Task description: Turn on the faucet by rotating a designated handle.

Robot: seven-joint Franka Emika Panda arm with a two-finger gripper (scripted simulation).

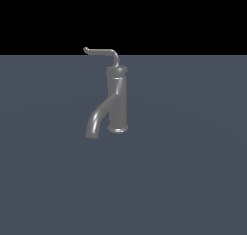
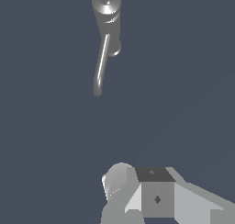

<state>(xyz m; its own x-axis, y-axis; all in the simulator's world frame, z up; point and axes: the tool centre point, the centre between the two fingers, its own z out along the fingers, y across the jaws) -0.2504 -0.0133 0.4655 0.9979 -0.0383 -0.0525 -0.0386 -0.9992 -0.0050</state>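
The dark grey faucet (image 1: pixel 117 101) stands upright on the flat grey surface, its thick spout (image 1: pixel 96 121) curving down toward the exterior view's left. The thin bent handle (image 1: pixel 102 51) sits on top of the body, its long arm pointing to the exterior view's left with an upturned tip. The wrist view looks down on the faucet (image 2: pixel 106 2), with the spout (image 2: pixel 103 58) as a thin bright rod. My gripper (image 2: pixel 137 186) shows only in the wrist view, well apart from the faucet and touching nothing. How its jaws stand is unclear. It is not in the exterior view.
The faucet stands on a plain grey-blue surface (image 1: pixel 183 171) that fills the lower part of the exterior view, under a black background. No other objects show.
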